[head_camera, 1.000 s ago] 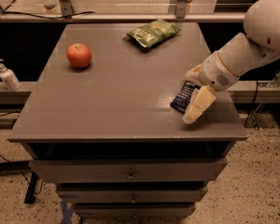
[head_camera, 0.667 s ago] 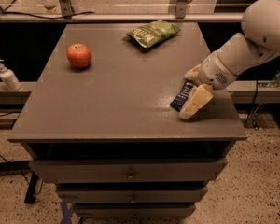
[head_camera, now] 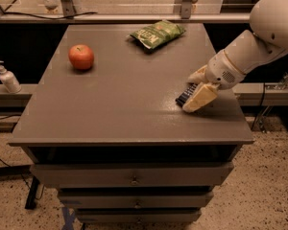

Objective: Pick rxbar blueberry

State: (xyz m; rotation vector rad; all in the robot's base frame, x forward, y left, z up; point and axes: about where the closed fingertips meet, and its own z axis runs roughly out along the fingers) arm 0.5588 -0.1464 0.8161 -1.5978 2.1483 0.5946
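Nearest the viewer, at the right front part of the tabletop [head_camera: 120, 114], the claw [head_camera: 196, 87] sits low over the rxbar blueberry [head_camera: 185, 95]. It is spread narrowly, with one of its pale fingers [head_camera: 200, 97] on the near side of the dark wrapper and the other on the far side. The bar lies flat on the surface between them, its left end poking out past the claw. The step in hand appears to be the closing grasp. To do it well, the claw should probably stay low enough for the pads to meet the bar's thin edges rather than ride over the top. It should also squeeze squarely across the narrow width, since a slim, slick wrapper is likely to skid or pivot if only one pad touches first. A straight lift after a firm pinch would probably suit, and the grip is best checked before rising, because a flat bar can slip out sideways. Well to the claw's left and somewhat farther back is an apple [head_camera: 81, 57], and farther still, beyond the claw and slightly left, lies a green chip bag [head_camera: 158, 33]. Neither stands in the way. Off the tabletop, far to the claw's left, stands a pump bottle [head_camera: 6, 77]. Counted: one bar, one apple, one chip bag, one bottle, one claw.
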